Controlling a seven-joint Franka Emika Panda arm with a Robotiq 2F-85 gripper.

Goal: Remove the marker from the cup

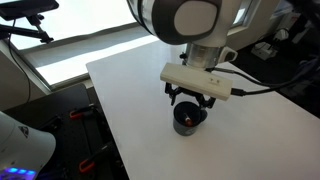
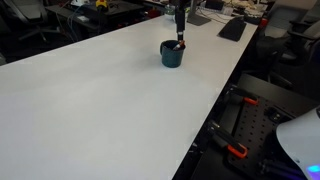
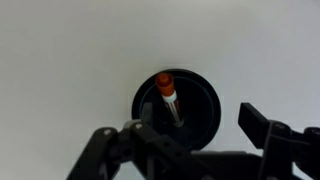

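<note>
The wrist view looks straight down into the cup point(image 3: 190, 100). The marker point(image 3: 168, 95) stands in the round black mouth, leaning toward one side, with its orange-red end pointing up and a pale band just below it. In an exterior view the cup point(image 2: 171, 55) is a small dark thing far off on the big white table point(image 2: 100, 110), and a bit of red from the marker point(image 2: 180, 44) peeks over its rim. In an exterior view from closer by, the cup point(image 1: 187, 123) sits near the middle of the table point(image 1: 130, 90), and a bit of the marker shows inside it. The gripper point(image 3: 185, 130) hangs right above the cup. Its fingers point(image 3: 262, 125) are spread wide, one on each side of the cup's mouth, and they hold nothing. They do not touch the marker. I cannot tell if they touch the cup. In both exterior views the gripper point(image 1: 189, 104) point(image 2: 178, 22) comes straight down over the cup. A long white box point(image 1: 198, 81) sits across the wrist, and a dark cable point(image 1: 262, 90) runs off from it. At the far end of the table lies a flat black thing point(image 2: 232, 28), well apart from the cup. Red clamps point(image 2: 236, 151) show below the table's edge.
</note>
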